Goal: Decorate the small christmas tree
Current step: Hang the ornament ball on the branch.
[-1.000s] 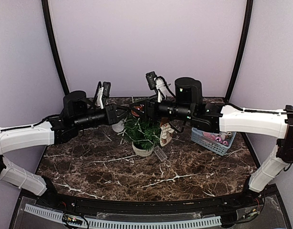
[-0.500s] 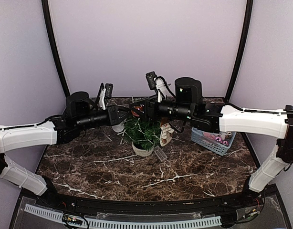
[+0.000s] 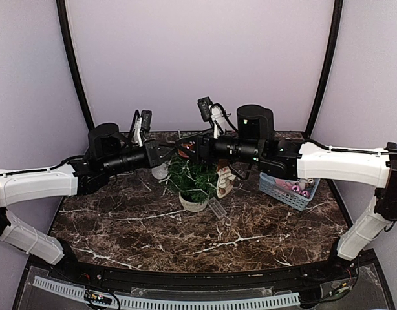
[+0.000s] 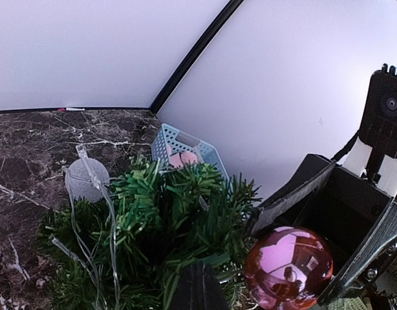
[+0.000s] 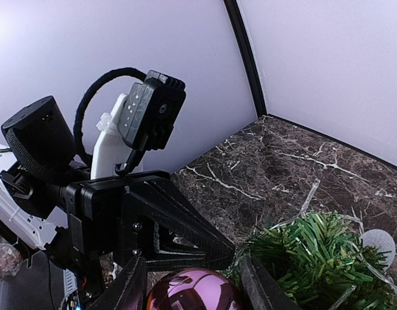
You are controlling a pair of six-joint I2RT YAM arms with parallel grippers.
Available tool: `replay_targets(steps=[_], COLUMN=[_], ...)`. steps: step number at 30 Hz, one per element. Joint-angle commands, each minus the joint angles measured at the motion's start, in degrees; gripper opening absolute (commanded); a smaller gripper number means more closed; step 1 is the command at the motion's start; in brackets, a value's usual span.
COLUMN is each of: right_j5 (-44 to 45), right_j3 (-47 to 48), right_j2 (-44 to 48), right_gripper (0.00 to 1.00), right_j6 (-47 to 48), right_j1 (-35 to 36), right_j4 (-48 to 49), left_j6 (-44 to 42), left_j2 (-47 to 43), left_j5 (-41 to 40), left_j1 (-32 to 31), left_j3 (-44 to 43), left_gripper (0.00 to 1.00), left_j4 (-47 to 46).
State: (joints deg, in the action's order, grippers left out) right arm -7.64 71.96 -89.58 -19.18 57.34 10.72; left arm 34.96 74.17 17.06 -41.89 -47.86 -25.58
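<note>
So the small bushy dark-green christmas tree [image 3: 193, 177] in its pale round pot [image 3: 193, 203] stands upright around the middle of the dark marble-look table [image 3: 121, 223], a bit toward the back wall. Both arms reach in from either side and meet right over its top.

The right pincer [image 5: 193, 278] is clamped on a shiny see-through pink round bauble [image 5: 193, 296], with one black finger on each side of it. It holds the bauble right at the tree's upper edge. Can't tell if it's touching the needles or just beside them.

The left pincer [image 5: 221, 248] has its fingers pressed together into a point, with the tip just beside the bauble. Whether it's pinching a hook or thread there, I honestly can't tell.

Other stuff: a clear plastic light string [image 4: 98, 213] is draped over the branches, and a frosted silvery-white ball [image 4: 86, 179] sits at the tree's left side. A light-blue slotted plastic basket [image 3: 286, 190] with pink things inside sits on the table to the tree's right, near it but not touching.
</note>
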Motion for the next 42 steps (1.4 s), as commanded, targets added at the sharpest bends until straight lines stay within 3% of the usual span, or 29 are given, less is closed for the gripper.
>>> replay_targets(steps=[1, 10, 27, 42], right_j5=[0.52, 0.14, 0.8, 2.22], right_j3=[-0.25, -0.06, 1.84, 3.58], right_j2=[1.14, 1.78, 1.83, 2.04], right_gripper=[0.42, 0.42, 0.42, 0.42], right_j6=[-0.07, -0.07, 1.3, 2.06], right_j1=[-0.11, -0.04, 0.57, 1.78], right_j4=[2.37, 1.36, -1.56, -2.26], left_j6=[-0.12, -0.8, -0.86, -2.0], left_j2=[-2.3, -3.45, -4.78, -5.66], left_j5=[-0.55, -3.3, -1.87, -2.4], left_j1=[0.14, 0.15, 0.15, 0.15], left_j3=[1.15, 2.74, 5.66, 4.78], left_gripper=[0.0, 0.0, 0.0, 0.0], left_j4=[-2.32, 0.19, -5.45, -4.43])
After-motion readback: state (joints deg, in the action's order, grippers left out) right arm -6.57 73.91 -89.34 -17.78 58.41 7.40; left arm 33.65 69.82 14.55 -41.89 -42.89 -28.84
